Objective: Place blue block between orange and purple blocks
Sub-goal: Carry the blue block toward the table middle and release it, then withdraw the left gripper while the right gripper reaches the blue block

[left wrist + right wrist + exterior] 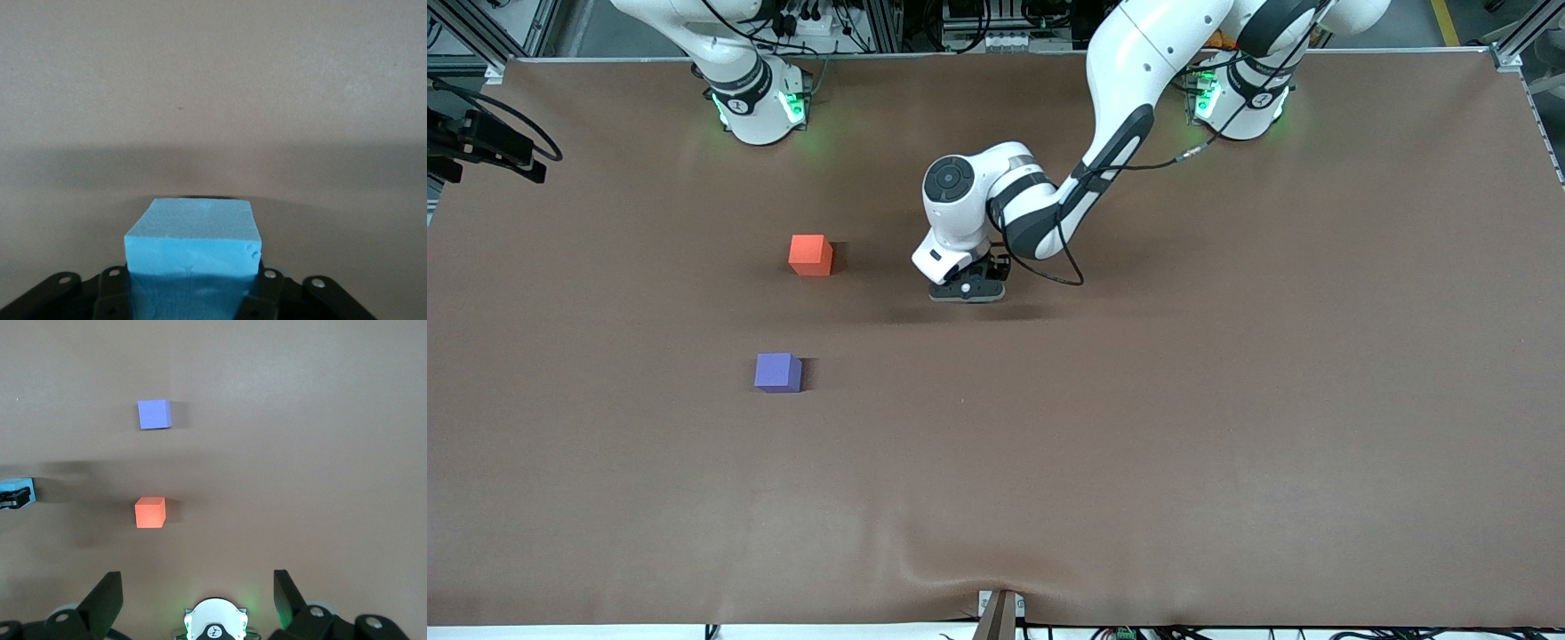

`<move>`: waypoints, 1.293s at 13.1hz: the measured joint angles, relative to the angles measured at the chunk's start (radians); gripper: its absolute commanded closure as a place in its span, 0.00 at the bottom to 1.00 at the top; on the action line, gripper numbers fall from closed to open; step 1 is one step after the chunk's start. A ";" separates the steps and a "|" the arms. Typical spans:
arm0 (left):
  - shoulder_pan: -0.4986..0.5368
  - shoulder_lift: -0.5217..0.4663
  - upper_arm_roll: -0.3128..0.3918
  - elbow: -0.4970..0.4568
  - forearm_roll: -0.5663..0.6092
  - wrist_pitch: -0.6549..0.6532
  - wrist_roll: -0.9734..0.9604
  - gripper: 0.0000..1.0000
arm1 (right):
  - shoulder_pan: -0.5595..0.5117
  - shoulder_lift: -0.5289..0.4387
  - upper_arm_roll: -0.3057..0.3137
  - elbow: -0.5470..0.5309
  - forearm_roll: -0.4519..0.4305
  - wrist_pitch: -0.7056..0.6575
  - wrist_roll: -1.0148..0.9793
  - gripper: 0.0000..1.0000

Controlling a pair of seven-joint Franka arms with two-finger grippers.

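Note:
My left gripper (967, 290) is low over the middle of the table, shut on the blue block (192, 243), whose sides sit between the black fingers (267, 293). The hand hides the block in the front view. The block's edge shows in the right wrist view (17, 485). The orange block (811, 254) sits on the table toward the right arm's end of it. The purple block (777, 372) sits nearer to the front camera than the orange one, with a bare gap between them. Both also show in the right wrist view, orange (150, 512) and purple (154, 414). My right gripper (197, 590) is open and empty, high over the table.
The brown table cover (1138, 427) spreads wide around the blocks. The right arm's base (758, 107) and the left arm's base (1240, 102) stand at the table's edge farthest from the front camera. The right arm waits.

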 measured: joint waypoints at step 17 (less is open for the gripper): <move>0.591 -0.462 0.011 0.048 -0.070 -0.437 0.494 0.00 | 0.127 0.230 0.022 -0.017 0.018 0.030 0.014 0.00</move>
